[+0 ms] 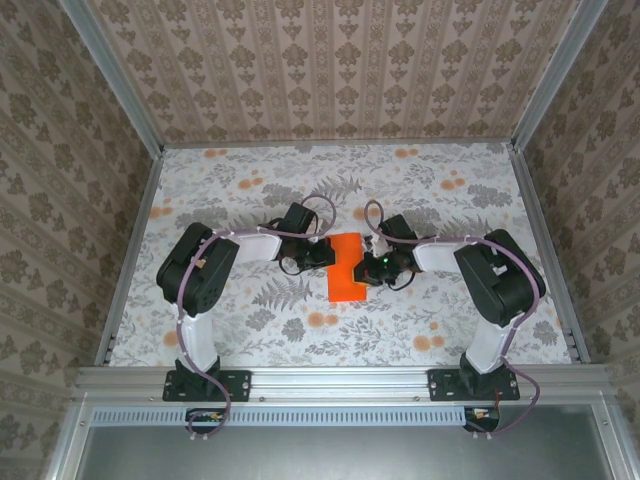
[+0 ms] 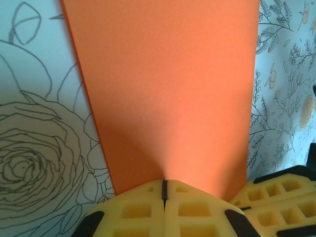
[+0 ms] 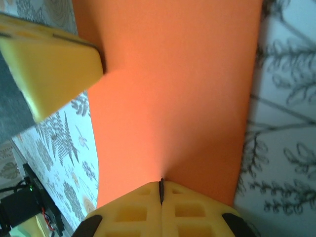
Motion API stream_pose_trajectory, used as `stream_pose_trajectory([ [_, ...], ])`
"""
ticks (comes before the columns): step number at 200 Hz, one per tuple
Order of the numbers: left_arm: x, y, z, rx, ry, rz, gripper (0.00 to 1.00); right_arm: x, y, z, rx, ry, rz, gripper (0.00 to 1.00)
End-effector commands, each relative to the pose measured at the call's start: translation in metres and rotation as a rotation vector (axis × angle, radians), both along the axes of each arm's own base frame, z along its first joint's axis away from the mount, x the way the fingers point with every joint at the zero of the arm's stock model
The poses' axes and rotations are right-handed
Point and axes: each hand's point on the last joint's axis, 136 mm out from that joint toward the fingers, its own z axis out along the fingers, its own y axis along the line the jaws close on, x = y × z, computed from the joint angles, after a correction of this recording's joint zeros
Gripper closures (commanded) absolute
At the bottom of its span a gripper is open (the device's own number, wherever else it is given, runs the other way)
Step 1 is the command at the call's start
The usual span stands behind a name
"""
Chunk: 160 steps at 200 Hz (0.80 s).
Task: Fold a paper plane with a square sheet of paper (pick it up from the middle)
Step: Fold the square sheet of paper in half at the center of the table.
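Observation:
The square sheet of paper (image 1: pixel 347 272) is vivid orange and sits mid-table between my two grippers. My left gripper (image 1: pixel 325 254) is at its left edge and my right gripper (image 1: pixel 372 263) at its right edge. In the left wrist view the paper (image 2: pixel 168 89) spreads away from the shut left gripper (image 2: pixel 165 190), and a faint ridge runs out from the pinch. The right gripper's yellow fingers (image 2: pixel 276 197) sit at the lower right. In the right wrist view the paper (image 3: pixel 173 94) runs the same way from the shut right gripper (image 3: pixel 161 190). The left gripper's yellow finger (image 3: pixel 49 64) rests at the sheet's left edge.
The table (image 1: pixel 250 330) wears a pale cloth printed with ferns and small orange flowers. Metal rails (image 1: pixel 130 250) border the left, right and near sides, and patterned walls (image 1: pixel 340 70) close in the back and sides. Both arm bases (image 1: pixel 205 380) stand on the near rail.

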Motion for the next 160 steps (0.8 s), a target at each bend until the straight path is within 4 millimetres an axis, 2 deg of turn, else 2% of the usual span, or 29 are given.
stream_pose_trajectory([
  [1, -0.084, 0.102, -0.109, 0.488, 0.316, 0.060, 1.00, -0.053, -0.020, -0.021, -0.065, 0.150, 0.058, 1.00],
  [44, -0.083, 0.102, -0.109, 0.486, 0.315, 0.069, 1.00, -0.086, -0.035, -0.028, -0.088, 0.209, 0.056, 1.00],
  [76, -0.081, 0.101, -0.107, 0.480, 0.306, 0.062, 1.00, -0.090, -0.047, -0.023, -0.115, 0.192, 0.030, 1.00],
  [97, -0.079, 0.098, -0.105, 0.469, 0.299, 0.054, 1.00, -0.073, -0.046, -0.002, -0.102, 0.114, 0.006, 1.00],
  [136, -0.064, 0.081, -0.084, 0.405, 0.239, 0.028, 1.00, -0.019, -0.036, 0.052, -0.056, -0.104, -0.077, 1.00],
  [160, -0.053, 0.070, -0.070, 0.366, 0.204, 0.016, 1.00, 0.010, -0.025, 0.063, -0.019, -0.165, -0.114, 0.98],
])
